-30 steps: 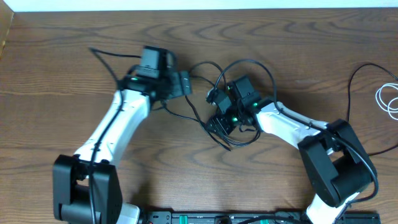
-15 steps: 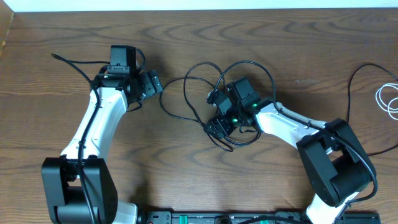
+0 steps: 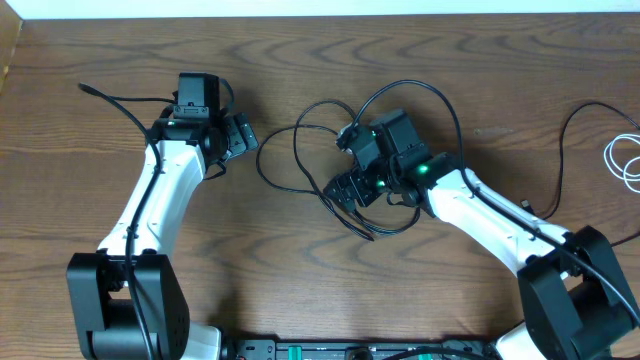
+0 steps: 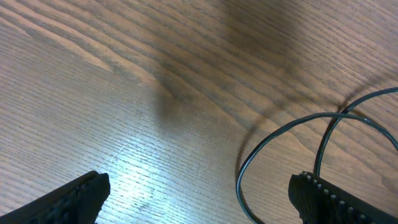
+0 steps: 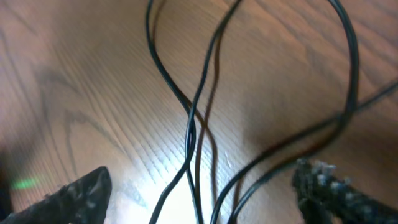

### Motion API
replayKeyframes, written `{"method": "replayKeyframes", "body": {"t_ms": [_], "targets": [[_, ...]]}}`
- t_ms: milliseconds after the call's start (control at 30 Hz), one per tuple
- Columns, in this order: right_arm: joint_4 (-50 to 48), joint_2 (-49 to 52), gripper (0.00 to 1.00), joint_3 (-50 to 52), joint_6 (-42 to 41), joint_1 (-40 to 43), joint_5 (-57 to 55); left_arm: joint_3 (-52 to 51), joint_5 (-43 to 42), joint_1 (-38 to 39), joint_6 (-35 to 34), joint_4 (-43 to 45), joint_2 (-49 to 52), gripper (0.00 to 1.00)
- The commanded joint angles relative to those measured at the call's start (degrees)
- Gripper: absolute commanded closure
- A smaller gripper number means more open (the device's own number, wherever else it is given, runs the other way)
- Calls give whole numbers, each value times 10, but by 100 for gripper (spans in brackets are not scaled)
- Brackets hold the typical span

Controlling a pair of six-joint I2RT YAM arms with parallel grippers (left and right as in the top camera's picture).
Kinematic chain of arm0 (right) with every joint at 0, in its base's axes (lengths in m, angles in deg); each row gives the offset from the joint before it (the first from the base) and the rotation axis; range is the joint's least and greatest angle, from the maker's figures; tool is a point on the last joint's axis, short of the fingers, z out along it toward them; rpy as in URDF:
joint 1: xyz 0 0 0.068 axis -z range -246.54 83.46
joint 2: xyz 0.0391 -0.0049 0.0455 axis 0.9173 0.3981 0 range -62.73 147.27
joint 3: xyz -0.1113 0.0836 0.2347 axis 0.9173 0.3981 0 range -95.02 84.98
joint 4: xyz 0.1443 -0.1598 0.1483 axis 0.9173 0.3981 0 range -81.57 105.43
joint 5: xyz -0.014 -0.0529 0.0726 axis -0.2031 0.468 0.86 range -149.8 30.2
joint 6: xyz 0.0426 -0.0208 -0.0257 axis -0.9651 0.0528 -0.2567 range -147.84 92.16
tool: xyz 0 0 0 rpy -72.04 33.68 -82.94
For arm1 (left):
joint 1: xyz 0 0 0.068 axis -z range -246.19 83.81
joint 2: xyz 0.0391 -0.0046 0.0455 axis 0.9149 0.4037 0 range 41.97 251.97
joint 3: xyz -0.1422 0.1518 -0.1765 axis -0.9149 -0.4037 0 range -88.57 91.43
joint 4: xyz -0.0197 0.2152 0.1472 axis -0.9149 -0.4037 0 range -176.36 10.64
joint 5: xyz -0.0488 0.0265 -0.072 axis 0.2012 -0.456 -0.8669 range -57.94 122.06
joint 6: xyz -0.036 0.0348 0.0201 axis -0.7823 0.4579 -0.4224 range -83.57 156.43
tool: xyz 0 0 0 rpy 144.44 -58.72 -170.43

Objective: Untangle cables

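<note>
Overhead: black cable (image 3: pixel 261 160) lies in loops mid-table (image 3: pixel 100 60), under and around right gripper (image 3: pixel 343 190). White cable (image 3: pixel 608 152) is coiled at the far right edge, so the 2 are well apart. Right wrist: jaws spread wide, black strands between them, none pinched. Left gripper (image 3: pixel 240 135) spread wide, empty, beside the loops.
</note>
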Motion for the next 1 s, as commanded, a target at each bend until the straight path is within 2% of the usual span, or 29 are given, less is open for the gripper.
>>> {"method": "replayKeyframes", "body": {"t_ms": [0,233,500,833,900,967], "targets": [[35,3,6,-4,-9,-18,-46,5,14,-2,-1,-2,2,3],[109,35,2,-4,-9,-78,-139,5,14,-2,-1,-2,2,3],[119,81,1,-4,-9,-114,-220,5,14,-2,-1,-2,2,2],[126,115,1,-4,-9,-109,-223,5,14,-2,-1,-2,2,3],[126,115,8,-4,-9,-109,-223,5,14,-2,-1,-2,2,3],[126,114,25,-4,-9,-109,-223,5,14,-2,-1,-2,2,2]]}}
